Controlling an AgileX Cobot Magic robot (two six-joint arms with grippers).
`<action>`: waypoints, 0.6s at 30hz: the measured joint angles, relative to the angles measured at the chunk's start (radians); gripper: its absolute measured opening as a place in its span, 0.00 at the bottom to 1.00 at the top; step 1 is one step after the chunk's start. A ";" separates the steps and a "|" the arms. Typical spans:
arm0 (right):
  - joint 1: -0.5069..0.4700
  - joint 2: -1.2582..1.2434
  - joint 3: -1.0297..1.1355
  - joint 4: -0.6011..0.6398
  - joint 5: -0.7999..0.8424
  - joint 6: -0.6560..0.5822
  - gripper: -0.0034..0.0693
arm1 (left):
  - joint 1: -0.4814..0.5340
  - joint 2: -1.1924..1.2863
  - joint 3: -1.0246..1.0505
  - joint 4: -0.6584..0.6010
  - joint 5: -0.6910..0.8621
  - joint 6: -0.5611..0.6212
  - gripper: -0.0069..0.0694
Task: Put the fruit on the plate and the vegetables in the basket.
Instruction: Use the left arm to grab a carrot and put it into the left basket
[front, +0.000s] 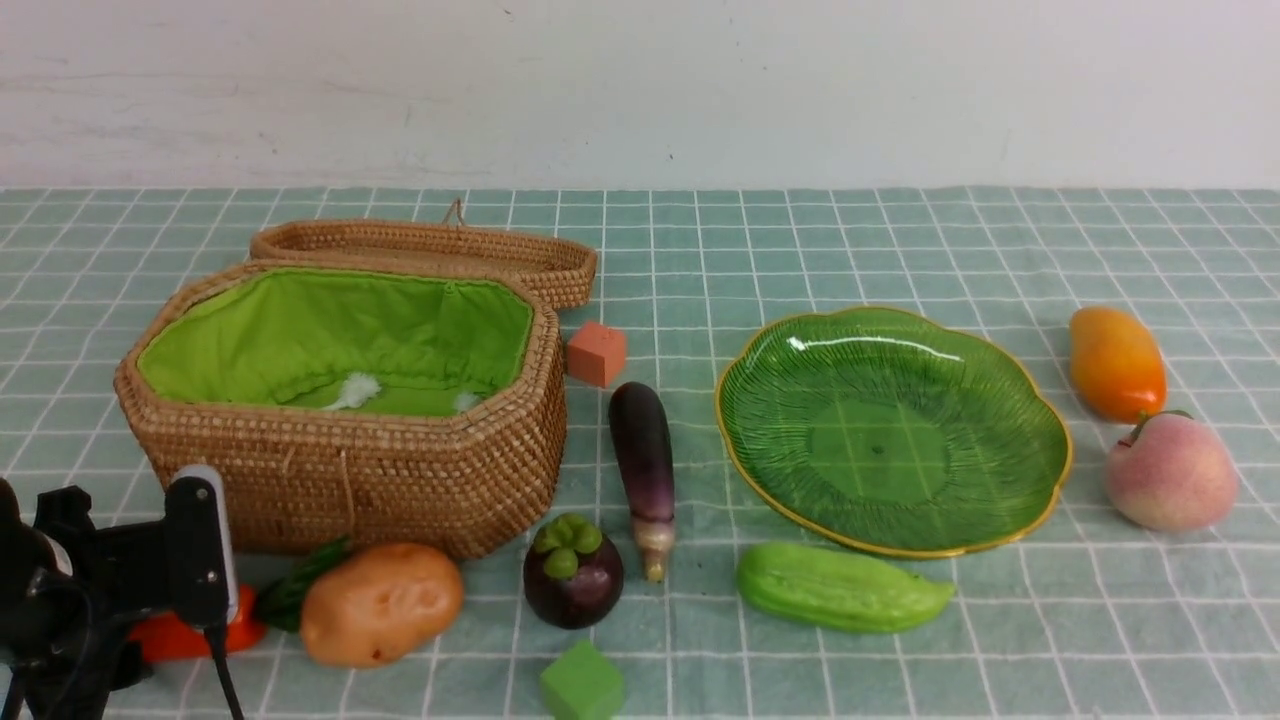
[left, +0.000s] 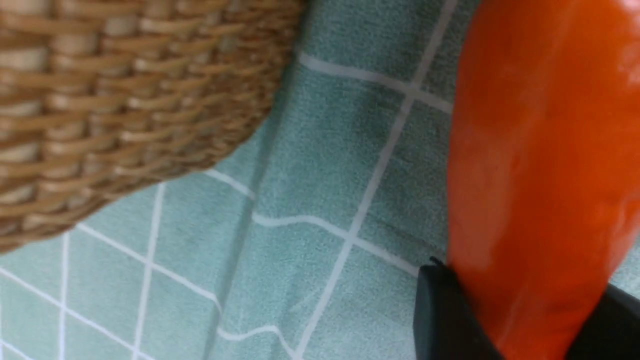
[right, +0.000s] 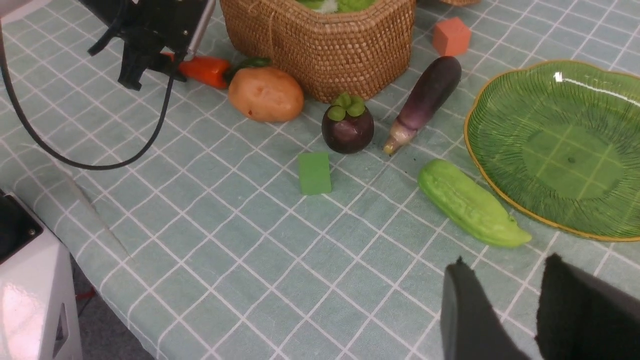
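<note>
Basket (front: 350, 480): L side, wicker, green lining, lid (front: 520, 268) open behind
Plate (front: 880, 450): R of ctr, green, bare
L gripper (left: 525, 280): fingers clamped on carrot, in front of basket
R gripper (right: 505, 257): fingers apart, nothing btwn
Eggplant (front: 643, 455): btwn basket & plate
Gourd (front: 845, 588): near side of plate
Carrot (front: 190, 630): leaves next to potato
Potato (front: 382, 605): front of basket
Peach (front: 1170, 472), mango (front: 1117, 365): R of plate, adj.
Mangosteen (front: 573, 572): btwn potato & eggplant
Cubes: orange (front: 597, 354) nr basket, green (front: 582, 682) nr mangosteen
</note>
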 joint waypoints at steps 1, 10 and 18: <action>0.000 0.000 0.000 0.001 0.000 0.000 0.36 | 0.000 0.001 0.000 0.001 -0.001 0.000 0.42; 0.000 0.000 0.000 0.025 0.000 0.000 0.36 | 0.000 -0.089 0.004 0.010 0.107 0.000 0.42; 0.000 0.000 0.000 0.028 -0.028 0.000 0.36 | 0.000 -0.332 0.001 0.011 0.228 -0.001 0.42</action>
